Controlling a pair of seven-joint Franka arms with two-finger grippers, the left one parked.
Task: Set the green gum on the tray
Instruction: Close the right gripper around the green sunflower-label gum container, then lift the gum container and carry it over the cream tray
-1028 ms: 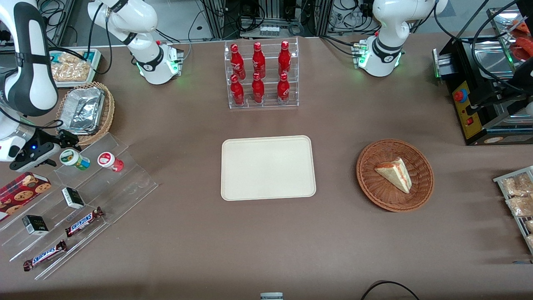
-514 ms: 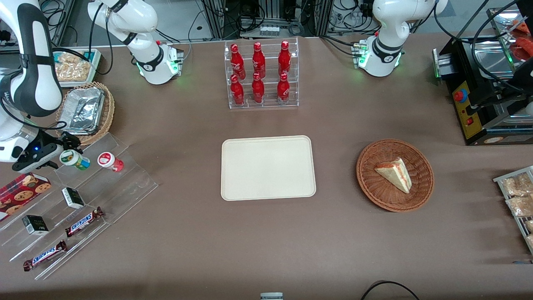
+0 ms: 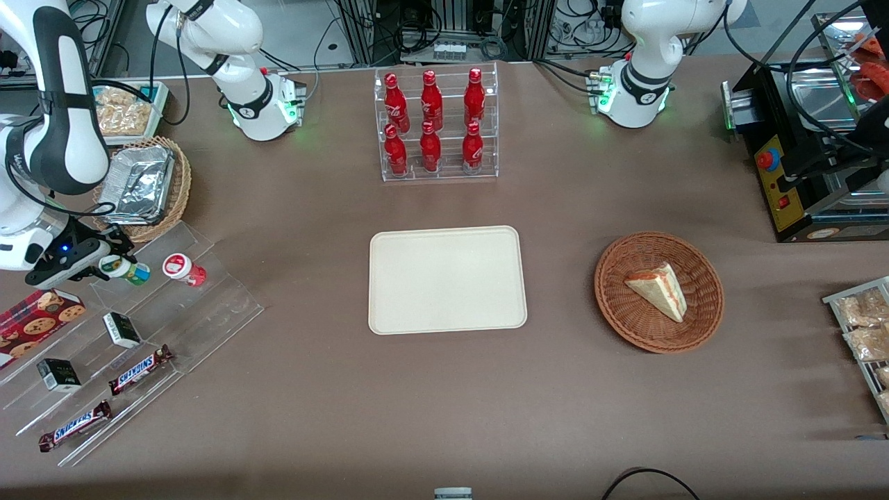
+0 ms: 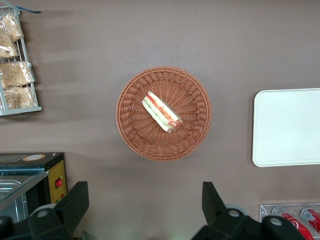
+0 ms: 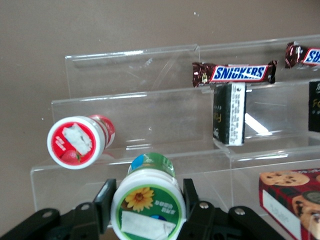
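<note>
The green gum (image 3: 126,270) lies on its side on the top step of a clear acrylic stepped stand (image 3: 215,305) toward the working arm's end of the table. In the right wrist view its white lid with the green-and-orange label (image 5: 147,207) faces the camera. My gripper (image 3: 111,264) reaches it from the table's end, and its fingers (image 5: 106,197) press the lid's two sides, shut on the gum (image 5: 148,200). The cream tray (image 3: 446,279) lies flat at mid-table, bare, well apart from the gum; its edge also shows in the left wrist view (image 4: 287,127).
A red canister (image 3: 182,269) lies beside the gum on the next step down. Snickers bars (image 3: 141,369) and small dark boxes (image 3: 121,329) fill the lower steps, and a cookie box (image 3: 38,316) is on the top step. A foil-lined basket (image 3: 142,184), a bottle rack (image 3: 436,125) and a sandwich basket (image 3: 658,292) stand around.
My gripper has moved along the top step toward the gum until its fingers sit on both sides of the lid. The gum has shifted very slightly.
</note>
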